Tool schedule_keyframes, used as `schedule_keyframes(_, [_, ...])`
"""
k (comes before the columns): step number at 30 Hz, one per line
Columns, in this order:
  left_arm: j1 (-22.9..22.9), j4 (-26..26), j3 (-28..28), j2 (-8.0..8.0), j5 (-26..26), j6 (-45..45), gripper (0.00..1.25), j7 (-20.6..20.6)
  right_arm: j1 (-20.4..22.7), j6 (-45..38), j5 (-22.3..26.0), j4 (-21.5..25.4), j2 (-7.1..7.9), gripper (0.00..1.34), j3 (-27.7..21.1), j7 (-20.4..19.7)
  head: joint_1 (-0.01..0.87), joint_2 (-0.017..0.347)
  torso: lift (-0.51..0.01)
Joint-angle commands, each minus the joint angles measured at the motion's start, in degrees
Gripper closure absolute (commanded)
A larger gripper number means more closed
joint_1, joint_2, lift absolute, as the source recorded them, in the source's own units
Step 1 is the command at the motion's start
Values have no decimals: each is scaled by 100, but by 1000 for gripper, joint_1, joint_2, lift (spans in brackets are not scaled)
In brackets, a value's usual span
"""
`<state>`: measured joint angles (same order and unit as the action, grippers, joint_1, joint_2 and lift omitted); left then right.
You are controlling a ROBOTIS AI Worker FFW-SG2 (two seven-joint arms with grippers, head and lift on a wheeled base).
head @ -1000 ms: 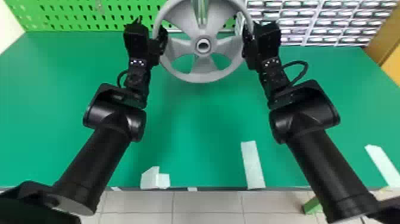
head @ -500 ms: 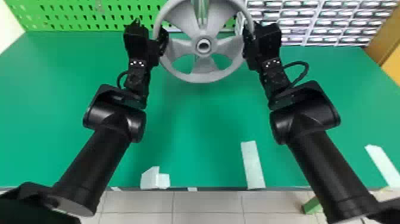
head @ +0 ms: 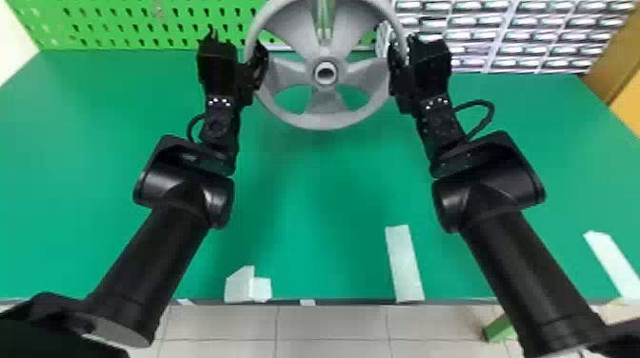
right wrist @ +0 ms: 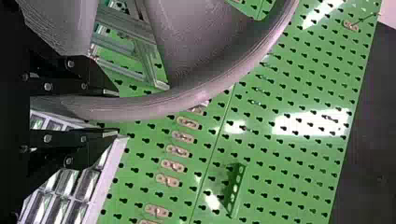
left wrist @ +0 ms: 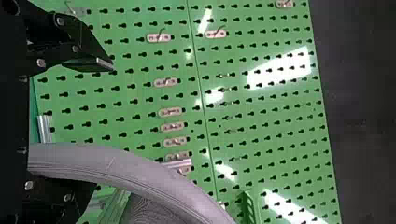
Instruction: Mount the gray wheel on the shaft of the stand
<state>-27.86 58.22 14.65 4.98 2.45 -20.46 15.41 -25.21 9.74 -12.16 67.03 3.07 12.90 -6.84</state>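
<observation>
The gray wheel (head: 326, 107) is held up over the back of the table, its hub facing the head camera. At its left side, my left gripper (head: 240, 52) stands open; the left wrist view has the wheel rim (left wrist: 140, 168) between the spread fingers of the left gripper (left wrist: 103, 123), close beside one of them. My right gripper (head: 404, 53) is shut on the opposite side of the rim. In the right wrist view the right gripper (right wrist: 117, 113) has the rim (right wrist: 159, 108) between its closely spaced fingers. Metal bars of the stand (right wrist: 126, 28) are behind the wheel; its shaft cannot be made out.
A green pegboard (head: 143, 24) rises behind the green table (head: 314, 190), with racks of small drawers (head: 514, 33) at the back right. White tape strips (head: 404, 264) lie along the table's front edge.
</observation>
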Motion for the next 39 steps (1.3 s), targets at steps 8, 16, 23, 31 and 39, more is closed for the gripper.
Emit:
schedule_keyframes(8, [0,5,29,3,-25,33,467,-65,7,2,-6,-5,1,889,-16,-28,865,52,-101])
schedule_keyframes(16, [9,22,100,3,-78,33,463,-74,16,2,-6,-5,1,854,-25,-28,865,52,-101])
schedule_keyframes(23, [9,31,188,-6,-113,60,458,-65,7,-25,-15,-5,-17,791,2,-28,865,52,-101])
schedule_keyframes(31, [9,31,232,-24,-113,95,426,-65,-2,-42,-24,-5,-34,779,54,-151,865,52,-101])
schedule_keyframes(39, [9,31,293,-24,-113,104,398,-65,-2,-112,-24,-5,-26,726,116,-204,865,52,-101])
